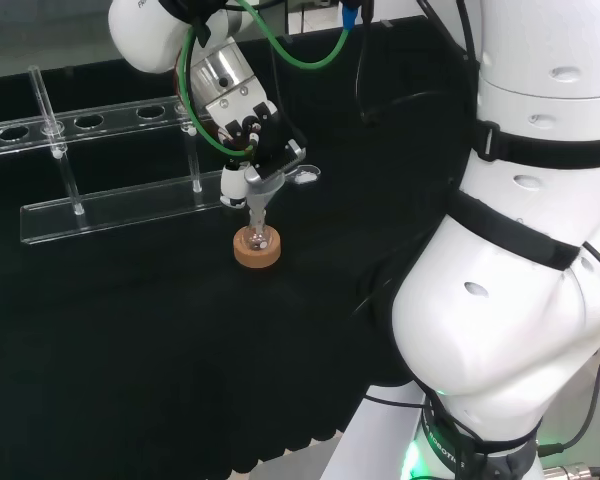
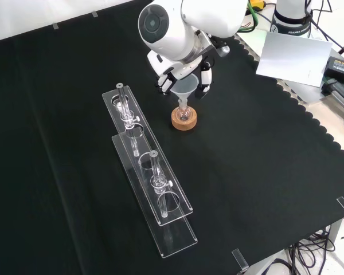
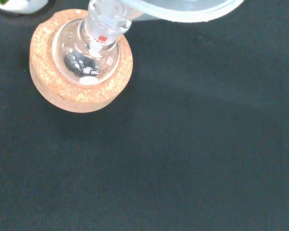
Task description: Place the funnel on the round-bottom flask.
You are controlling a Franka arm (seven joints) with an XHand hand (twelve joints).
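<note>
Funnel (image 2: 185,87) over the bench, and we go big to small: the clear rack (image 2: 149,172) lies well to the left in the front view. Our hand (image 2: 183,74) has its fingers open on either side of the funnel's cone. Below sits the cork ring (image 3: 82,72), cradling the round-bottom flask (image 3: 89,57). The stem looks to be in the neck. We should keep it upright and ease the hand away, now that the cone is seated.
</note>
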